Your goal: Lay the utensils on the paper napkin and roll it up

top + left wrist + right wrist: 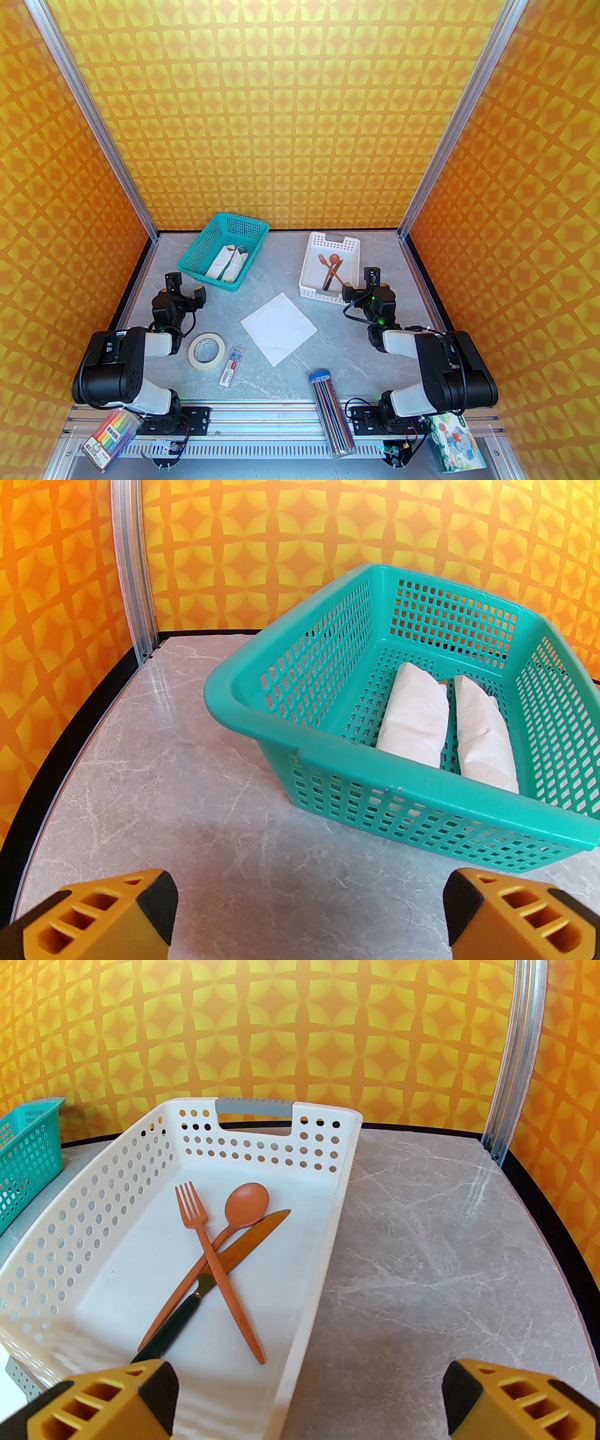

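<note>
Left fingers (117,916): stood spread wide, holding nothing; teal basket (328,756) sat just ahead. Paper napkin (279,328): lay flat on the table (337,349) between the two pairs of fingers, bare. Fork (220,1278), spoon (247,1201), knife (255,1236): lay crossed in the white tray (323,1241), just ahead-left of the right fingers (506,1396), which stood spread, holding nothing.

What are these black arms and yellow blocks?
Two robot arms are bolted at the near edge of a table. The wide picture looks down from above; the other two come from a camera on each wrist, so the yellow blocks are that arm's own fingers. The left gripper faces a green basket holding two white rolled bundles. The right gripper faces a white tray with a fork, spoon and knife. A paper napkin lies flat mid-table. Both grippers are open and empty.
</note>
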Controlling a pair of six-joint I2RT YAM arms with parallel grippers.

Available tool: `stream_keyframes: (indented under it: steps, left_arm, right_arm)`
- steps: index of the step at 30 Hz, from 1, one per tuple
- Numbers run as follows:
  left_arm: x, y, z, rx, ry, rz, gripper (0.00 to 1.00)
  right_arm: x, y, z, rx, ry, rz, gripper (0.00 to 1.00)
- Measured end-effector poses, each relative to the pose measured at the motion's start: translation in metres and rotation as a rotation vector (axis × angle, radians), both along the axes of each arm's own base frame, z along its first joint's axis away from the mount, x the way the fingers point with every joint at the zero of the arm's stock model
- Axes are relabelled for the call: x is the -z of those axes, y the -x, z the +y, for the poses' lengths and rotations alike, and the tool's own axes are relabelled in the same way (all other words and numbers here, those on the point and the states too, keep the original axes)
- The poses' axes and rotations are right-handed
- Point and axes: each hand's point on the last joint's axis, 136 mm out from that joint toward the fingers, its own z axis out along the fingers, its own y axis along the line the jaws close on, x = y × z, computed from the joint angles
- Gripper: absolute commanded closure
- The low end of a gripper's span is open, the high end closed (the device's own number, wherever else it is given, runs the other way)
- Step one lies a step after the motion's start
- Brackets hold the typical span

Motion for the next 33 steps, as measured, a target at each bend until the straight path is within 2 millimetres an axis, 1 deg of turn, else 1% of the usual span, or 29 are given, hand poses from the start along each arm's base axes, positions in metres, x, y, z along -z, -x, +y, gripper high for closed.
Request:
stream_keyframes:
  steps: [29,31,33]
  left_arm:
    - [-0.001,0.000,0.000,0.000,0.000,-0.004,0.01]
    - [-0.002,0.003,0.000,0.000,-0.002,-0.022,0.01]
    - [-0.001,0.012,-0.001,0.000,-0.004,-0.039,0.01]
  right_arm:
    - [0.002,0.001,0.000,-0.001,0.000,0.006,0.01]
    - [0.001,0.001,-0.002,0.009,0.002,0.004,0.01]
    - [0.001,0.004,-0.004,0.021,0.006,0.003,0.01]
